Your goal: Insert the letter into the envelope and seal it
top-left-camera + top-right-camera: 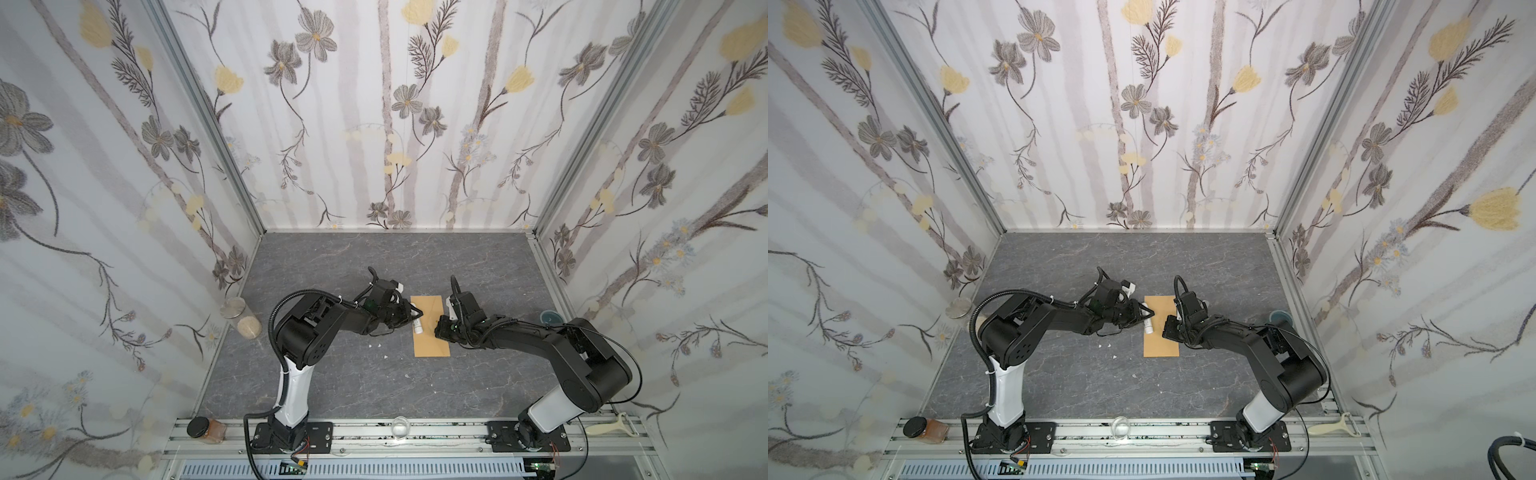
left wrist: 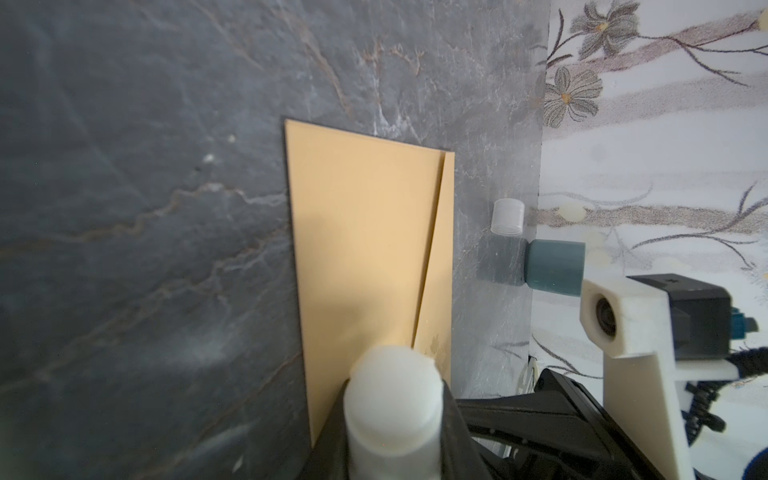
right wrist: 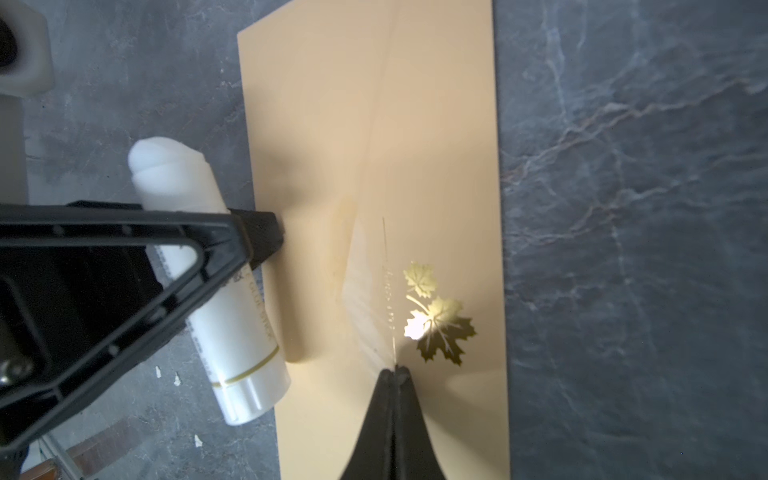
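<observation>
Left fingers [image 3: 249, 237] clamp smooth white glue stick [image 3: 232, 332]; envelope [image 3: 436, 124] flat, tan.

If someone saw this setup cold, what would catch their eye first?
The tan envelope lies flat mid-table, a shiny gold leaf sticker by its flap tip. The left gripper clamps an uncapped white glue stick at the envelope's edge; the shut right gripper points down beside the sticker.

Left pincer [image 2: 392, 415] clamped; right pincer [image 3: 394, 374] closed.
</observation>
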Robot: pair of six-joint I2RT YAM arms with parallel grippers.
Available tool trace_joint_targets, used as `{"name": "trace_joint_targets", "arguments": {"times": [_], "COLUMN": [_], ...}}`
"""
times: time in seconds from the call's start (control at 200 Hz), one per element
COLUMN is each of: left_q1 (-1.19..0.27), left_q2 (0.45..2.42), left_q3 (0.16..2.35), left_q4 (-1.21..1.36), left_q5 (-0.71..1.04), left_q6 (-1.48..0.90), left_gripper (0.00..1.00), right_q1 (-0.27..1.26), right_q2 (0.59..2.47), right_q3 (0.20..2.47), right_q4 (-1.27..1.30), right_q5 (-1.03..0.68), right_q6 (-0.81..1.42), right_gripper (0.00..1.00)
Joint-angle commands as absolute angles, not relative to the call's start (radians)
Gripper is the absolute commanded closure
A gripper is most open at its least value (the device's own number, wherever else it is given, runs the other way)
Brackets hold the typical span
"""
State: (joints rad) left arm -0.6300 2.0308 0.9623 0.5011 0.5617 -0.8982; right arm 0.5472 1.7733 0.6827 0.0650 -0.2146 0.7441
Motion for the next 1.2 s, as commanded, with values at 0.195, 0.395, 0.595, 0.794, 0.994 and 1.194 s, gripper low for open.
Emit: {"name": "trace_joint_targets", "arguments": {"times": [0.195,0.395,0.595,0.794,0.994,1.194], "left_q1": [-0.631,-0.631,-0.632,-0.633,-0.631,-0.631], "left_q2": [2.040,2.044,2.047,2.045,2.046,2.047], "left_q3": [0.955,0.961,0.965,0.962,0.965,0.965], "left_q4": [0.374,0.374,0.374,0.374,0.374,0.374], "left_q5": [0.528,0.527,0.528,0.525,0.522,0.522], "left_q6": [-0.904,-0.900,-0.900,-0.905,-0.902,-0.900], "left_gripper": [1.00,1.00,1.00,1.00,1.00,1.00], "right_q1": [0.550,0.548,0.550,0.548,0.530,0.527], "right_q2": [1.807,1.780,1.864,1.873,1.796,1.833], "right_q3": [0.706,0.693,0.740,0.747,0.702,0.723], "right_q4": [0.084,0.076,0.120,0.124,0.098,0.119], "right_q5": [-0.208,-0.198,-0.223,-0.223,-0.206,-0.214], "right_q6": [0.761,0.761,0.765,0.764,0.762,0.753], "right_gripper": [1.00,1.00,1.00,1.00,1.00,1.00]}}
